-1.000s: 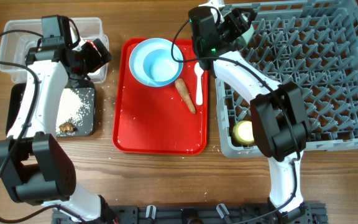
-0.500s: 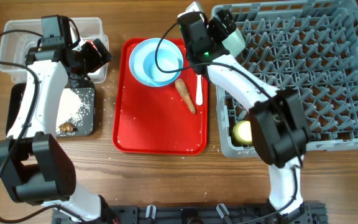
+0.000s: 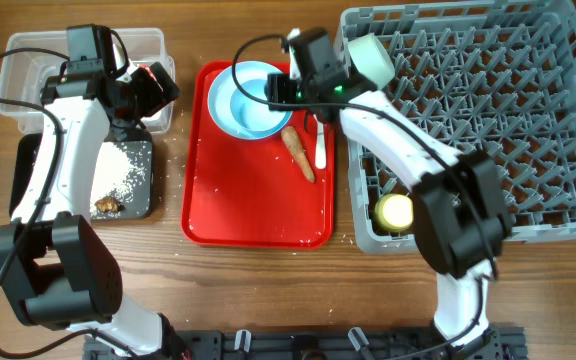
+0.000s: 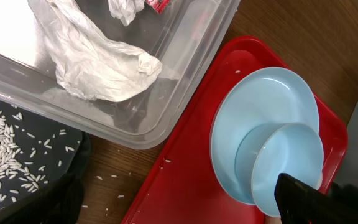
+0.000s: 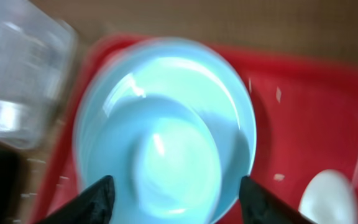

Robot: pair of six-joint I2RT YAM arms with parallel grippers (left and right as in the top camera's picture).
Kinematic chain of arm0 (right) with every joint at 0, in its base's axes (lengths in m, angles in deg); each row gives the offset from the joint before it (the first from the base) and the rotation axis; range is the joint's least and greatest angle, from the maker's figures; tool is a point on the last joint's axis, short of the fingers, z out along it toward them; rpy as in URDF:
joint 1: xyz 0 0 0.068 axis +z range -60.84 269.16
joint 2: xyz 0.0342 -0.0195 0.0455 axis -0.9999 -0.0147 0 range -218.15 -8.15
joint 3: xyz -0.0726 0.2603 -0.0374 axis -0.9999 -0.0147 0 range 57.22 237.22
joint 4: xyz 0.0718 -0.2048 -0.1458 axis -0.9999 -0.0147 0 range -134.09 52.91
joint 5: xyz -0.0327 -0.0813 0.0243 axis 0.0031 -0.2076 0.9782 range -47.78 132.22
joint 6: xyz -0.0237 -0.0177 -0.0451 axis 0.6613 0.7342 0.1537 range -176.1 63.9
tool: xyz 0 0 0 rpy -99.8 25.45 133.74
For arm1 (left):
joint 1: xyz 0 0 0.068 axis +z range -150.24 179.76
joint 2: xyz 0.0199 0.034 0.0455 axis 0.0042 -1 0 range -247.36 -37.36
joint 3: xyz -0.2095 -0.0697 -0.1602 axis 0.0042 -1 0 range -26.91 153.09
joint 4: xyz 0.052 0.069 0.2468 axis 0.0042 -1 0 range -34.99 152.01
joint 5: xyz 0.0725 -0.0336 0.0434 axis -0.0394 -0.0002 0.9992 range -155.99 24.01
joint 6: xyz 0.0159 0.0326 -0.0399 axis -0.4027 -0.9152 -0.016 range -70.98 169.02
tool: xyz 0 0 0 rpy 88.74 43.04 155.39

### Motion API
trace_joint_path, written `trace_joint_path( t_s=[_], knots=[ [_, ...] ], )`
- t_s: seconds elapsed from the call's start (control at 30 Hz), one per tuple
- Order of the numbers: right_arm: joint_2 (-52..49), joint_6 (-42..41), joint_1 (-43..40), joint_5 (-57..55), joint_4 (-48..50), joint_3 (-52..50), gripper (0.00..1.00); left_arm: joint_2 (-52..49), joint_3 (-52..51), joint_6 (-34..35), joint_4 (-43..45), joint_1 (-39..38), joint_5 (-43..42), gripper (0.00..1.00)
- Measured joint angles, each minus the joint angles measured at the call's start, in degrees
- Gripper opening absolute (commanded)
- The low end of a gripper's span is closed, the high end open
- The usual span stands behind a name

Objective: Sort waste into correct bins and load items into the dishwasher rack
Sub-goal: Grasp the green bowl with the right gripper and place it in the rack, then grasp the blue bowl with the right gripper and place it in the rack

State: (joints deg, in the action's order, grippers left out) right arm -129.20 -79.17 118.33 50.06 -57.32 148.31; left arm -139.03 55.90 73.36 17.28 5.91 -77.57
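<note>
My right gripper (image 3: 280, 90) (image 5: 182, 205) is open and empty, hovering over the pale blue bowl (image 3: 253, 108) (image 5: 166, 155), which sits in the pale blue plate (image 3: 218, 95) (image 5: 225, 93) on the red tray (image 3: 248, 210). The carrot-like stick (image 3: 298, 153) and white spoon (image 3: 319, 140) lie beside them. The mint-green bowl (image 3: 368, 58) and yellow cup (image 3: 395, 212) are in the grey rack (image 3: 468, 120). My left gripper (image 3: 158, 88) (image 4: 179, 214) is open over the clear tub's (image 3: 28, 70) right end. The tub holds the tissue (image 4: 98, 62) and wrapper (image 4: 157, 5).
The black tray (image 3: 133, 205) below the tub holds rice (image 3: 118, 165) and a brown scrap (image 3: 106, 205). Loose rice grains lie on the wood between tub and red tray (image 4: 114, 180). The rack fills the right side of the table.
My right gripper has left the mint-green bowl in the rack's far-left corner and swung left to above the pale blue bowl. The left arm has not moved.
</note>
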Motion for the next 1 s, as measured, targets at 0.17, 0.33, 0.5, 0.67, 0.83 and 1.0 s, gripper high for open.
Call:
trace_joint_path(
  t_s=[0.17, 0.33, 0.5, 0.67, 0.83, 1.0],
  knots=[
    [-3.15, -2.89, 0.00, 0.72, 1.05, -0.76, 0.36, 0.00, 0.00, 0.00, -0.02, 0.00, 0.00, 1.00],
    [-5.60, -3.89, 0.00, 0.74, 1.44, -0.74, 0.18, 0.00, 0.00, 0.00, -0.02, 0.00, 0.00, 1.00],
    [-5.97, -4.13, 0.00, 0.74, 1.70, -0.74, 0.04, 0.00, 0.00, 0.00, -0.02, 0.00, 0.00, 1.00],
    [-4.46, -3.30, -0.02, 0.76, -0.61, -0.09, 0.05, 0.00, 0.00, 0.00, 0.00, 0.00, 0.02, 1.00],
    [15.50, -0.87, -2.84, -10.19, -7.45, 0.24, 0.04, 0.00, 0.00, 0.00, -0.02, 0.00, 0.00, 1.00],
    [30.01, 2.12, -7.34, -40.30, -23.41, 3.02, 0.04, 0.00, 0.00, 0.00, -0.04, 0.00, 0.00, 1.00]
  ],
)
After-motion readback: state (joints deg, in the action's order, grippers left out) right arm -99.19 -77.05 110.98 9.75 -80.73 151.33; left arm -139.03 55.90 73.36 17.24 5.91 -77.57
